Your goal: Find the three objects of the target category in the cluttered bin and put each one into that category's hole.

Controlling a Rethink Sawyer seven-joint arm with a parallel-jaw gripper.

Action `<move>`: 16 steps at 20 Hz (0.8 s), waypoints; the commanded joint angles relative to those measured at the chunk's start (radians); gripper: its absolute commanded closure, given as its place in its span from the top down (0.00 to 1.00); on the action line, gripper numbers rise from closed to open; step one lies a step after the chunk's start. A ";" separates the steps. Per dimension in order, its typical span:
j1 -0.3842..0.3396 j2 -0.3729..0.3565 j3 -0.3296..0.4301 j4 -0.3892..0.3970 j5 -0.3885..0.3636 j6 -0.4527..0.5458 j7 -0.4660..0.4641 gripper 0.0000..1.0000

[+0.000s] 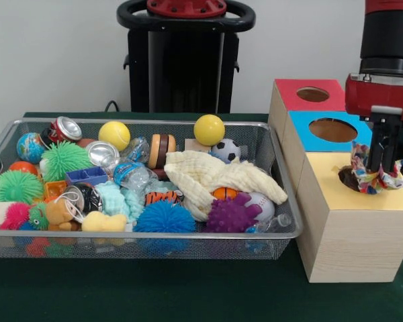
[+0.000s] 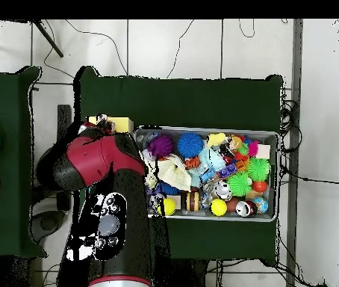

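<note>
My gripper [image 1: 384, 161] is clamped on a patterned cloth [image 1: 368, 176], which hangs at the hole [image 1: 349, 178] in the yellow box top [image 1: 389, 194], at three o'clock from the mesh bin [image 1: 282, 228]. Its loose folds could snag on the rim and drape outside when I let go.
</note>
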 commanded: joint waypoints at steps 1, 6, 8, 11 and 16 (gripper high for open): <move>-0.041 0.025 0.098 0.155 -0.037 0.136 -0.103 0.00; -0.036 0.030 0.095 0.157 -0.041 0.134 -0.095 0.00; -0.032 0.032 0.091 0.153 -0.043 0.144 -0.097 0.00; -0.020 0.034 0.077 0.144 -0.051 0.171 -0.106 0.00; -0.007 0.028 0.064 0.150 -0.066 0.177 -0.111 0.00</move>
